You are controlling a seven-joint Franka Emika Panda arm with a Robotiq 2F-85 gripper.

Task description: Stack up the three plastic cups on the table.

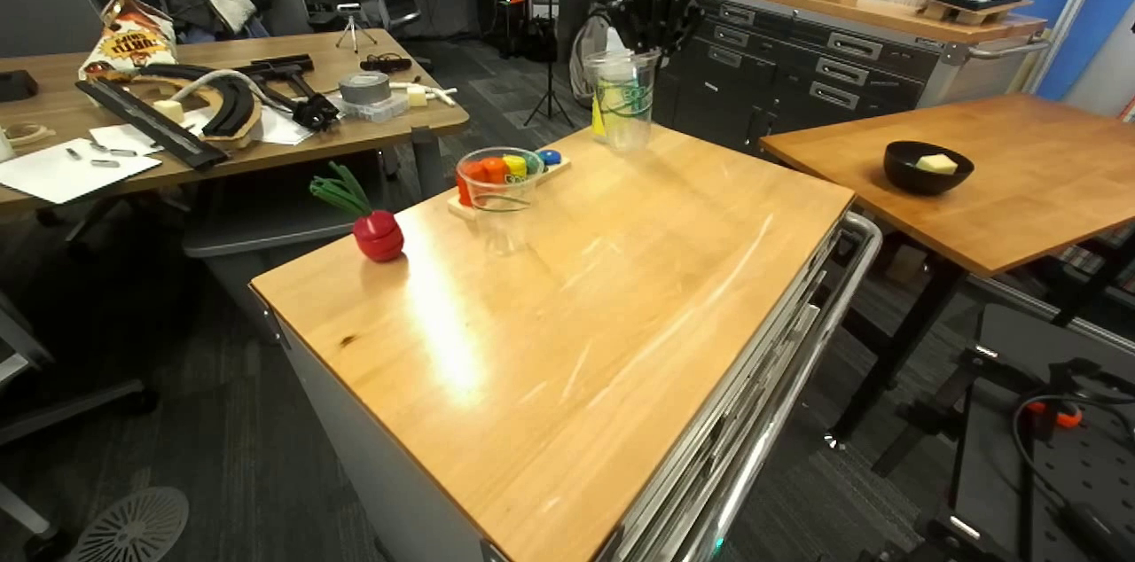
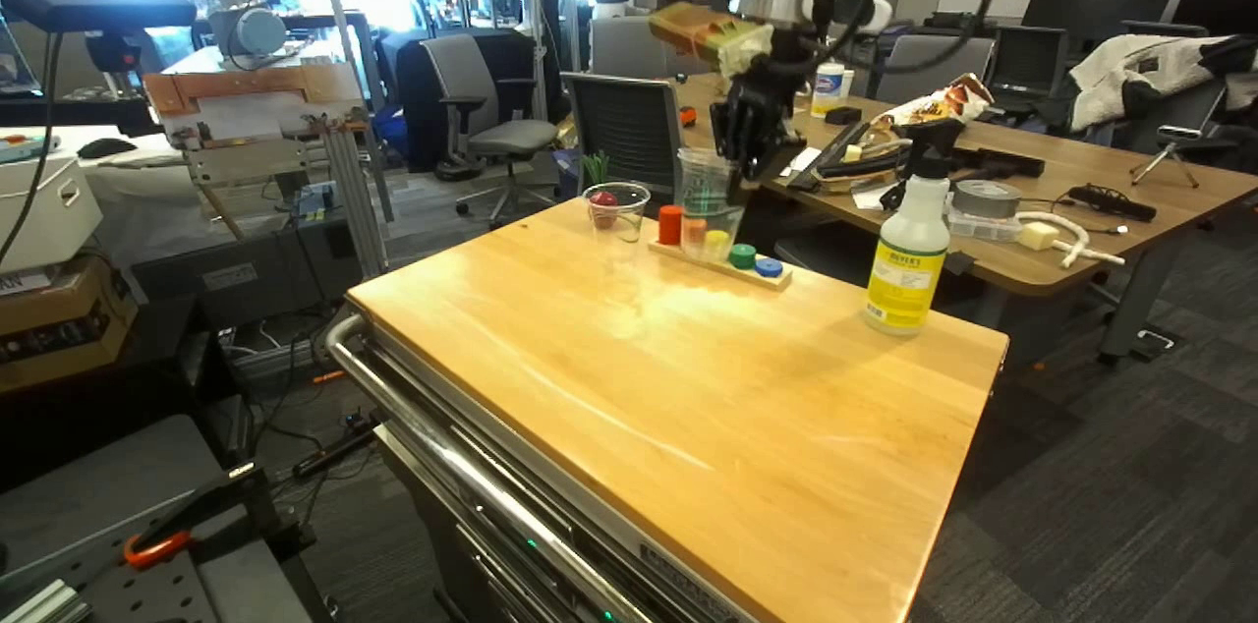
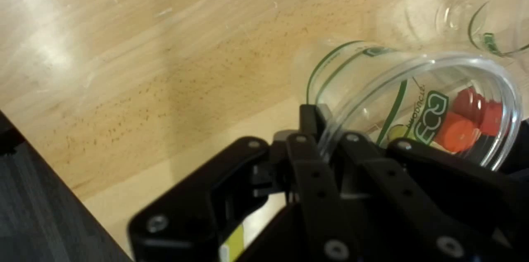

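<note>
Cups (image 1: 503,209) that can be made out number two: one upright on the table (image 1: 621,323), another cup (image 3: 413,101) pinched by its wall in the narrow pincer (image 3: 318,129). One spray bottle (image 2: 906,264) stands there too.

In an exterior view, the table (image 2: 688,387) bears a cup (image 2: 621,232) left, a bottle (image 2: 902,254) right, blocks (image 2: 742,256) between.

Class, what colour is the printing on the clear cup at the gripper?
Green: the printing on that cup shows best in the wrist view.
</note>
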